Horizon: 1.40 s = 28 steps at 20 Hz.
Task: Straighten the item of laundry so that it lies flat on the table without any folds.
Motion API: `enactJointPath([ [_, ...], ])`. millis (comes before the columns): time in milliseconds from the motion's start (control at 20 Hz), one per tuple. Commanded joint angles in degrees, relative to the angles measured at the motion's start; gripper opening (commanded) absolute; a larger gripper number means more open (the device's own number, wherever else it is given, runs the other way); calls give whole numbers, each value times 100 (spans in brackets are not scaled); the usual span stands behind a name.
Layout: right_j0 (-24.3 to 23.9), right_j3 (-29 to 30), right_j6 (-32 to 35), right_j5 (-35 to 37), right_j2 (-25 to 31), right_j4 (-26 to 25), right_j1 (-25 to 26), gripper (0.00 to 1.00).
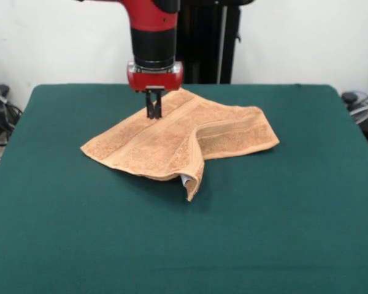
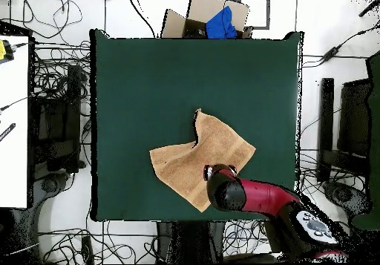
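The peach-orange towel (image 1: 165, 141) lies on the green table (image 1: 294, 214), a little towards the robot's side of the middle. One part is folded over, with a raised ridge down the middle and a small white tag (image 1: 185, 180) at the near tip. My gripper (image 1: 154, 114) points straight down onto the towel's far part, close to its far corner. Its fingers are together, above the cloth, holding nothing. In the overhead view the towel (image 2: 200, 154) spreads out from under the arm (image 2: 237, 195), which hides the gripper.
Wide bare felt (image 2: 148, 76) surrounds the towel on all sides but the robot's. A cardboard box with a blue item (image 2: 214, 18) sits beyond the table's edge opposite the robot. Cables cover the floor around the table, and a white desk (image 2: 15, 121) stands beside it.
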Motion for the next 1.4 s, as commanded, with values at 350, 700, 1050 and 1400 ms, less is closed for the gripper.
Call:
enactJointPath([
  [350, -27, -635, 544, -484, -89, -431, 538, 0],
  [700, -13, -933, 581, -824, -190, -490, 980, 0],
  [1050, 113, -1045, 737, -1122, -345, -430, 1250, 0],
  [1400, 172, -1223, 669, -1204, -487, -456, 1464, 0],
])
